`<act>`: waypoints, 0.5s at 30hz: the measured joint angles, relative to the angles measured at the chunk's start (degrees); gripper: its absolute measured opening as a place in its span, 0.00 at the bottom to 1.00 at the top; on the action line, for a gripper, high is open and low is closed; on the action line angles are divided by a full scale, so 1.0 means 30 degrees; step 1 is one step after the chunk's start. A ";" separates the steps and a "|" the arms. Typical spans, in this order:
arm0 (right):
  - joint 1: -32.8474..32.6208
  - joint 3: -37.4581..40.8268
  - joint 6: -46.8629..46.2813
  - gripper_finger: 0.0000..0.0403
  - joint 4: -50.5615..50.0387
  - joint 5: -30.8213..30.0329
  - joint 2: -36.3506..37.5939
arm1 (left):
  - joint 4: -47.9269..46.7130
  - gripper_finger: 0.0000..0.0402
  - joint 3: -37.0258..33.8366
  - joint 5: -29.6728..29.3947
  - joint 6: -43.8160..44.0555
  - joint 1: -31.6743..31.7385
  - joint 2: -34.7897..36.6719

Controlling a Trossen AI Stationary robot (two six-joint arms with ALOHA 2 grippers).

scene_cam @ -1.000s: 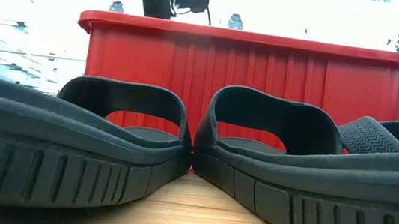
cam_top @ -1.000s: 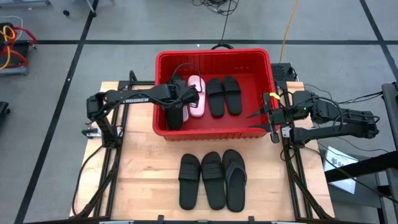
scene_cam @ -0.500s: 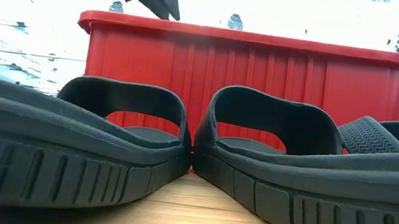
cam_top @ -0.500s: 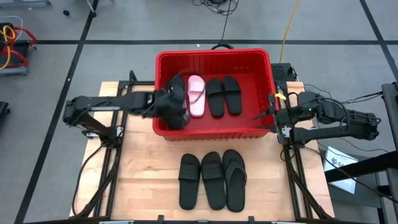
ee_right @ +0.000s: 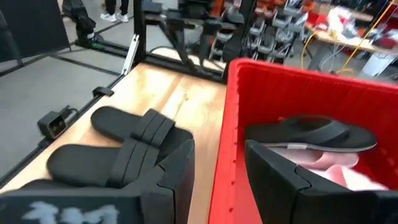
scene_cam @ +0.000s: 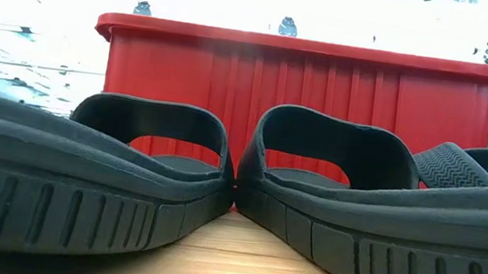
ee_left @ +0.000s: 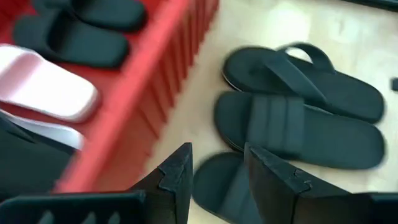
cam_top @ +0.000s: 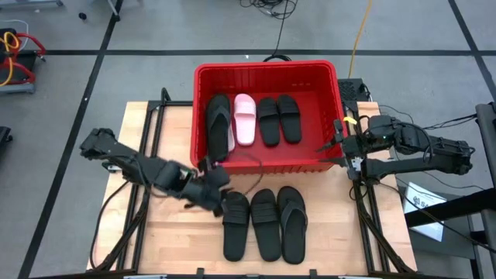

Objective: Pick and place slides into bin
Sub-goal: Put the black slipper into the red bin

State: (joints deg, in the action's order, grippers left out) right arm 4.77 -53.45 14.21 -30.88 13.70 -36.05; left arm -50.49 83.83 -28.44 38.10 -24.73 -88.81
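Red bin (cam_top: pixel 266 71) at far centre holds five slides; three black slides (cam_top: pixel 264 223) lie near it on table. Left gripper (cam_top: pixel 218 200), jaws apart and empty, hovers beside them; right gripper (cam_top: pixel 332 143) empty by the bin's right wall

The bin (cam_top: pixel 266 74) is bright red all over, its walls ribbed with upright grooves. Inside it lie a black thong slide (cam_top: pixel 218 126), two pale pink slides (cam_top: pixel 245 118) and two black wide-strap slides (cam_top: pixel 278 119). On the light, pale-grained wooden table (cam_top: pixel 177 239) sit three black slides (cam_top: pixel 264 223); the middle one's strap carries raised bands, and the thong-style one shows a fine ridged texture on its strap. Both arms are dark, almost black, the right arm (cam_top: pixel 411 147) bearing a small yellow tag and white lettering
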 joint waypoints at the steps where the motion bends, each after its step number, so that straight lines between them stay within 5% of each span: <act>1: -0.0012 0.0000 -0.0018 0.32 -0.0385 0.0064 0.0007 | -0.0001 0.35 0.0000 -0.0003 0.0477 -0.0302 -0.0196; 7: -0.0704 0.0000 -0.2761 0.32 -0.4010 0.1556 -0.0218 | -0.0107 0.35 0.0000 -0.0032 0.2755 -0.1382 -0.0715; 15: -0.4358 0.0000 -0.6015 0.32 -0.8628 0.2026 -0.1466 | -0.0141 0.35 0.0000 -0.0179 0.3749 -0.1639 -0.0870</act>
State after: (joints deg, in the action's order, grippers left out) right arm -8.30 -53.45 -3.83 -56.76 19.78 -40.45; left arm -50.92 83.83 -28.98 49.34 -29.65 -91.42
